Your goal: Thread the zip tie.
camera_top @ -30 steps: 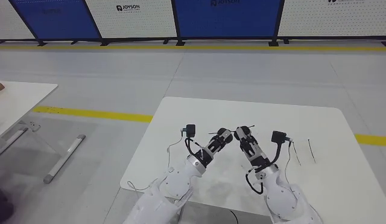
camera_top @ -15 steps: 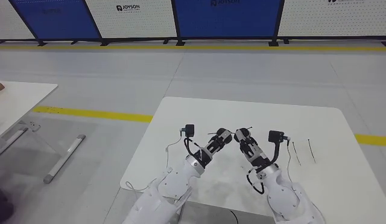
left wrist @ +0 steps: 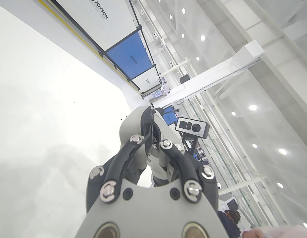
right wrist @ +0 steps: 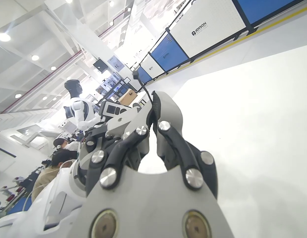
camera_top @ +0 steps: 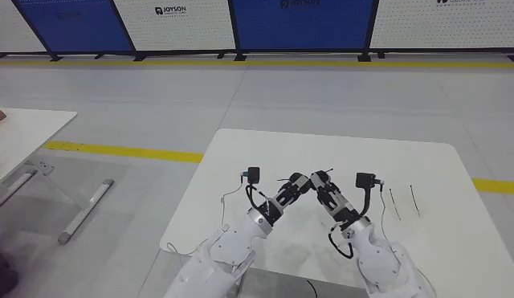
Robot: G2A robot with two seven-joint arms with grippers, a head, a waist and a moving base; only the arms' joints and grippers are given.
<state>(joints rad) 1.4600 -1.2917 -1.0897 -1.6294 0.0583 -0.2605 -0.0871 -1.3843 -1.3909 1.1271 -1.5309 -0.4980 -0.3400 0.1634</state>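
Both grippers meet tip to tip above the middle of the white table [camera_top: 265, 149]. My left gripper [camera_top: 302, 181] [left wrist: 149, 111] is shut, and a thin black strip of the zip tie [left wrist: 151, 127] runs between its pads. Facing it, my right gripper [camera_top: 319, 179] [right wrist: 154, 97] is shut on the zip tie [right wrist: 143, 86], whose square head sticks up past the fingertips. In the top view, short black ends of the zip tie [camera_top: 330, 170] poke out on either side of the two grippers.
Two spare black zip ties [camera_top: 393, 202] [camera_top: 415, 200] lie on the table to the right of the right arm. Each wrist carries a black camera box [camera_top: 254, 172] [camera_top: 365, 180]. Blue and white panels [camera_top: 301, 13] stand beyond the floor.
The right gripper has shifted left toward the left gripper, and the gap between the two has closed. Both stay shut.
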